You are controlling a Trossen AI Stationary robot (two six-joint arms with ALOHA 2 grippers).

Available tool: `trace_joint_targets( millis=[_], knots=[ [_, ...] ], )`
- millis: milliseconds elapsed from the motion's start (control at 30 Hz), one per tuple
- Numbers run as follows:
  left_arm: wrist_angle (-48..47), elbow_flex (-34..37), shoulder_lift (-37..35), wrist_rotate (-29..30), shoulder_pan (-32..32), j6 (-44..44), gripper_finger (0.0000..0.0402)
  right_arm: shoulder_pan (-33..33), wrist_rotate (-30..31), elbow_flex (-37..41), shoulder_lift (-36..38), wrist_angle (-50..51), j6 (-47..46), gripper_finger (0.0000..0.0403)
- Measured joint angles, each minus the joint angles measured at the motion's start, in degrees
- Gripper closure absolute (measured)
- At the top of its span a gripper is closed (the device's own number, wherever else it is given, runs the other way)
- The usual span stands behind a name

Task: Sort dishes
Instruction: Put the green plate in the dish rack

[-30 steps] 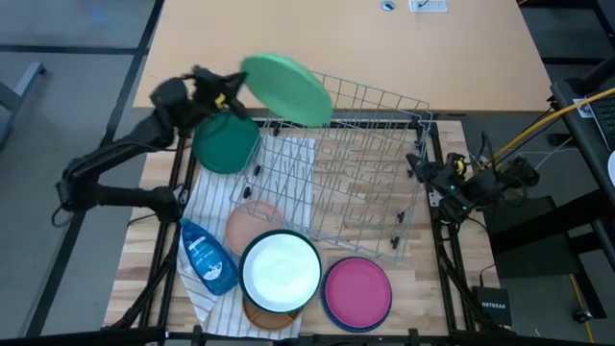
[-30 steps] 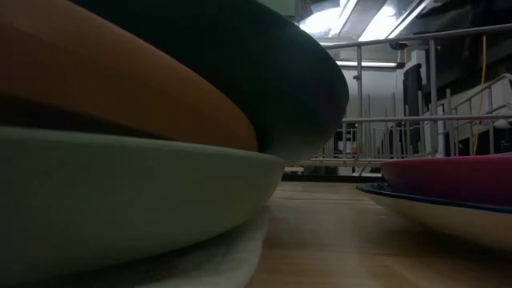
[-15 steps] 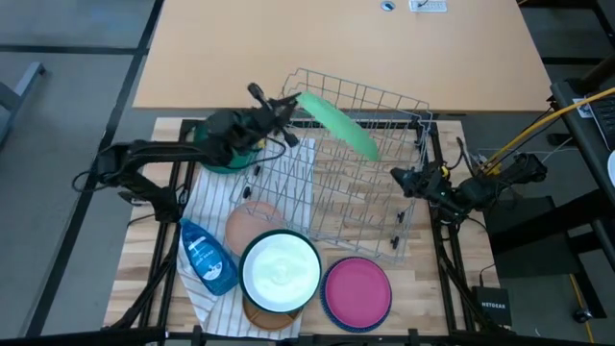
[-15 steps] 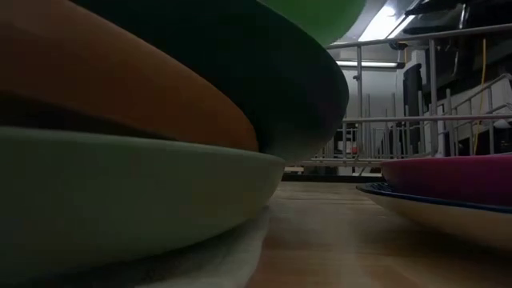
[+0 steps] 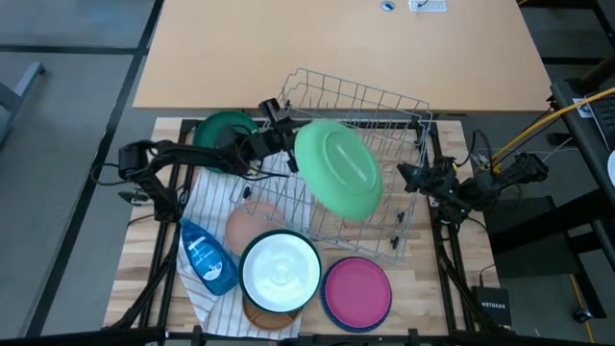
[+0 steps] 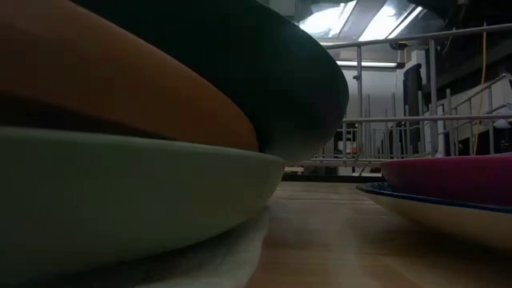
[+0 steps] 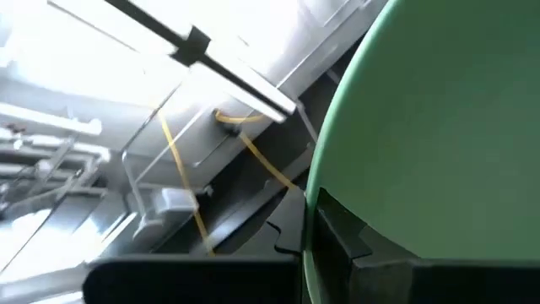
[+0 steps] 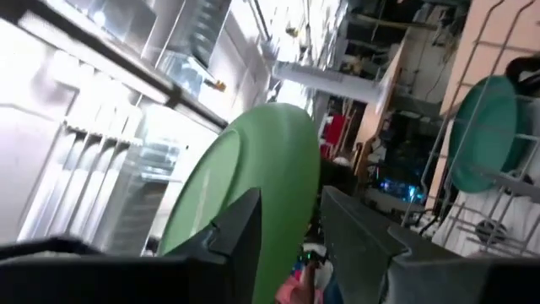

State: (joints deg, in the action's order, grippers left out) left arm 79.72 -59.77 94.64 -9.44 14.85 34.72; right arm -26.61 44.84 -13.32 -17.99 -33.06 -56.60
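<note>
Rack (image 5: 384, 207) partly hidden behind light green plate (image 5: 336, 168) in left end effector (image 5: 288, 154)

Even bright overhead light, glaring ceiling lamps (image 6: 376, 20) in low view, nearest stacked dishes (image 6: 136, 160) blurred

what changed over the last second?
The left hand, shut on the light green plate, swung it from above the dark green dish to over the rack, turning its underside upward. The right hand shifted slightly at the rack's right side. The stacked dishes, magenta plate and soap bottle stayed put.
</note>
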Motion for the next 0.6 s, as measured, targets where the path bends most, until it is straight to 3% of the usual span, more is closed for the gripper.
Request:
trace_joint_targets(
  millis=[267, 600],
  knots=[
    [2.5, 0.0, 0.8, -5.8, -1.4, 0.5, 0.0401, 0.0, -4.1, 0.0, -8.4, -4.0, 0.0, 0.0274],
    [7.5, -0.1, 0.8, -10.2, -4.8, 4.5, 0.0401, 0.0, -11.0, 0.0, -23.8, -28.8, 5.8, 0.0274]
  ],
)
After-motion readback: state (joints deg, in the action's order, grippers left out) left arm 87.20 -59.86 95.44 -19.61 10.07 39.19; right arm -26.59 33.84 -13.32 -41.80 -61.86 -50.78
